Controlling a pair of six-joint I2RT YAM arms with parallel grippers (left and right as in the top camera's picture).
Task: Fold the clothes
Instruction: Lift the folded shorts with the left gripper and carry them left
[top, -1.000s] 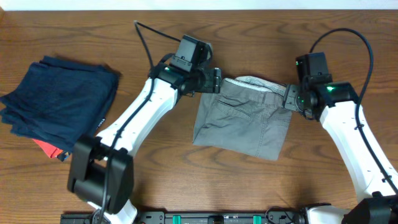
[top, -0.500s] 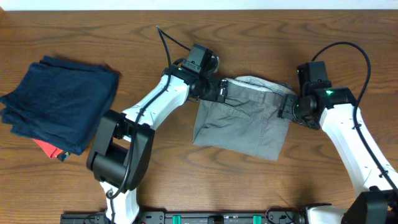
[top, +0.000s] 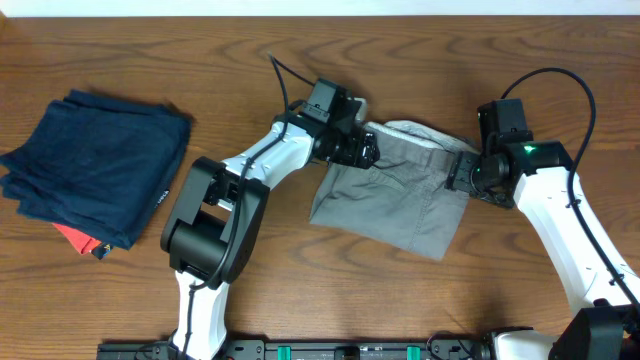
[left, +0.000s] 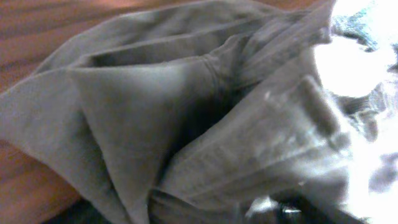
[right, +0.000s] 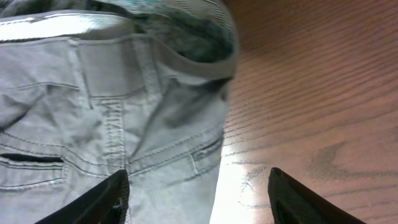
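Note:
The grey shorts (top: 400, 200) lie flat in the middle of the table, with the paler waistband lining at the far edge. My left gripper (top: 358, 150) presses into their upper left corner. In the left wrist view bunched grey cloth (left: 155, 112) fills the frame and covers most of the jaws (left: 186, 214), which look spread apart. My right gripper (top: 458, 172) is open at the right end of the waistband. In the right wrist view its fingers (right: 196, 193) straddle the shorts' edge (right: 93, 93), one over cloth, one over bare wood.
A stack of dark navy folded garments (top: 100, 165) lies at the far left, with a small red cloth piece (top: 75, 238) poking out beneath it. The wooden table (top: 300, 280) extends in front of the shorts.
My left gripper has moved right and down onto the shorts' upper left corner, bunching the cloth. My right gripper has lowered slightly toward the right waistband end.

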